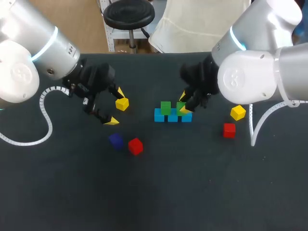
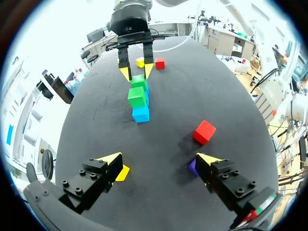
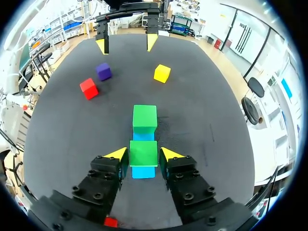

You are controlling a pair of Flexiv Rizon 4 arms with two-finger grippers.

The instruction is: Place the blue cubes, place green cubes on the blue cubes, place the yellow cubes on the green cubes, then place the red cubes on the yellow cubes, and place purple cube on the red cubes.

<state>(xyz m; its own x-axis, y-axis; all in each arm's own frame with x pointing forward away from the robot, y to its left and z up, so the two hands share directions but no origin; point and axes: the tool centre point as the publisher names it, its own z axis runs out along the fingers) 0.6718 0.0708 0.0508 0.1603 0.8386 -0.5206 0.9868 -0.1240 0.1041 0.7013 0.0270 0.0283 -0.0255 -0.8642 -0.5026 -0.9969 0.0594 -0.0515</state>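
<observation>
Three blue cubes [image 1: 173, 117] stand in a row mid-table with two green cubes on top. My right gripper [image 1: 184, 103] straddles the right green cube [image 3: 143, 153]; its fingertips [image 3: 119, 154] press on the cube's sides, so it is gripping the cube. The other green cube [image 3: 145, 118] sits just ahead of it. My left gripper [image 1: 115, 106] hangs wide open over the table, a yellow cube [image 1: 122, 103] by one fingertip and a purple cube [image 2: 192, 166] by the other. A red cube [image 1: 135, 146] lies near the purple cube [image 1: 115, 140].
A second yellow cube [image 1: 237, 112] and a second red cube [image 1: 229, 130] lie to the right of the stack, beside my right arm. A white cable [image 1: 45, 103] loops over the table's left part.
</observation>
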